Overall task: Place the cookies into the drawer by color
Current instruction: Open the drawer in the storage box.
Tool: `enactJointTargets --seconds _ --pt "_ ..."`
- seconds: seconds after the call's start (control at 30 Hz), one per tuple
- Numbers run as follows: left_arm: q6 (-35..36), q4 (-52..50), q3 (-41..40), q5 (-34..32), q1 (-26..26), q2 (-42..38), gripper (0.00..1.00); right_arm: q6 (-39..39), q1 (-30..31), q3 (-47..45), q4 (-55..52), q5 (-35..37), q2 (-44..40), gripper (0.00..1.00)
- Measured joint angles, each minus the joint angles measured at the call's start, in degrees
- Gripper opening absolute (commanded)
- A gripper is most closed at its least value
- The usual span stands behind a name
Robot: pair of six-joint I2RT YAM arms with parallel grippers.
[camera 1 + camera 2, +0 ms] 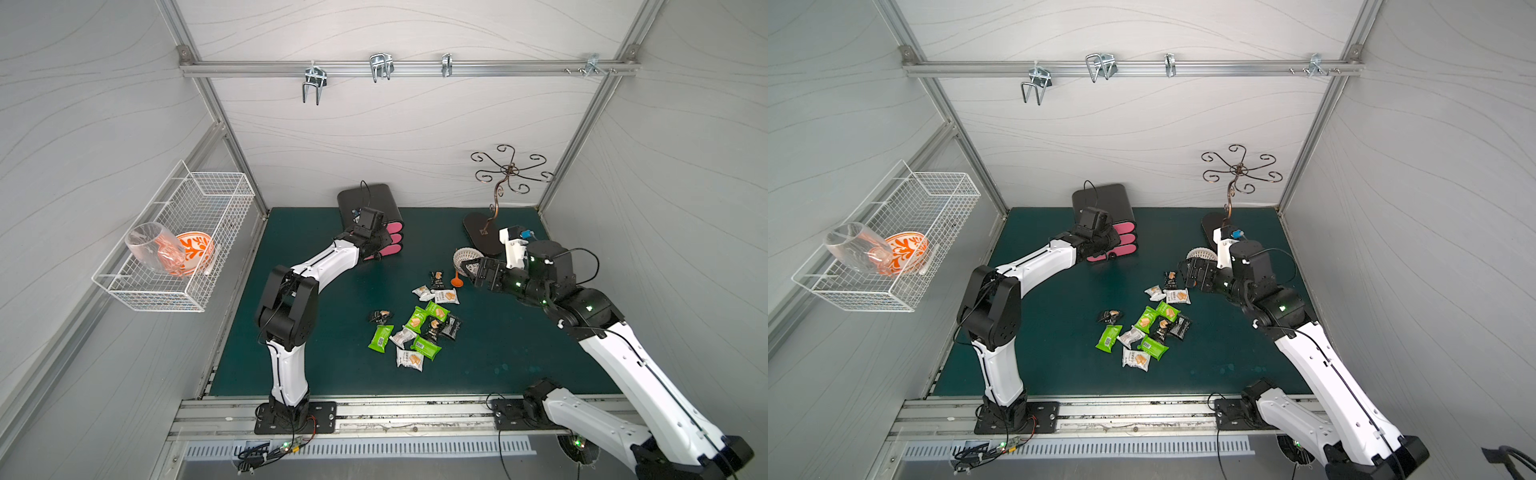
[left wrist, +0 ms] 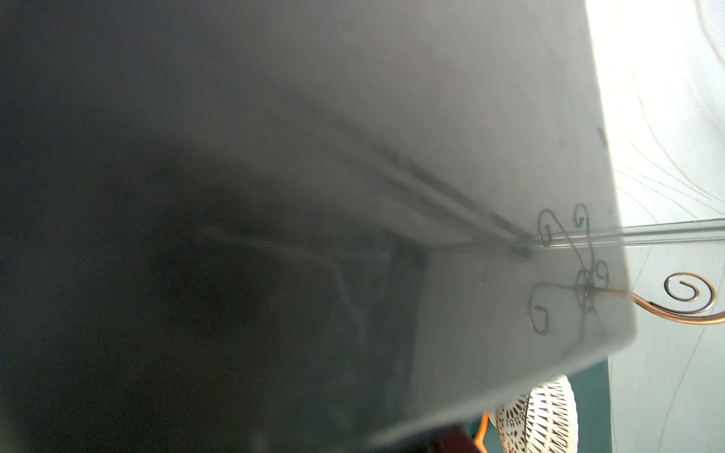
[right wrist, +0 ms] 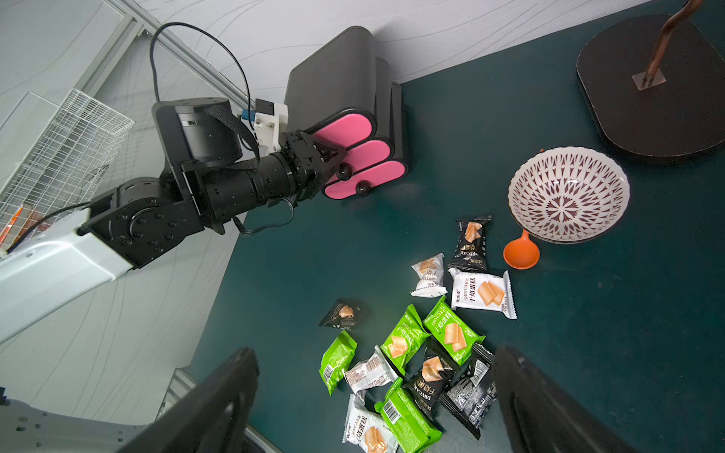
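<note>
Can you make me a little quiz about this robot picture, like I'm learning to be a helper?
1. True or false: the funnel sits inside the bowl.
2. How many green cookies lie on the mat?
3. How many pink fronts do the drawers have? A two, B three, C five.
Key: 1 false, it lies beside the bowl. 2 four. 3 B.
</note>
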Motion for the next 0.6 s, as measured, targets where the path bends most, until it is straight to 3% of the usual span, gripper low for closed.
enactJointTargets --seconds 0.17,0.27,0.6 --pt "-0.37 0.02 0.07 -0.15 0.0 -0.04 0.57 0.2 0.0 -0.28 -0.07 -0.57 -0.02 0.98" --pt "-0.42 0.11 0.07 -0.46 0.04 -0.22 0.61 0.59 0.0 -0.76 -0.11 -0.96 -0.02 0.98" --pt "-0.24 0.0 0.04 -0.68 0.92 -1.53 0.35 0.94 0.0 -1.2 -0.31 -1.27 -0.33 0.98"
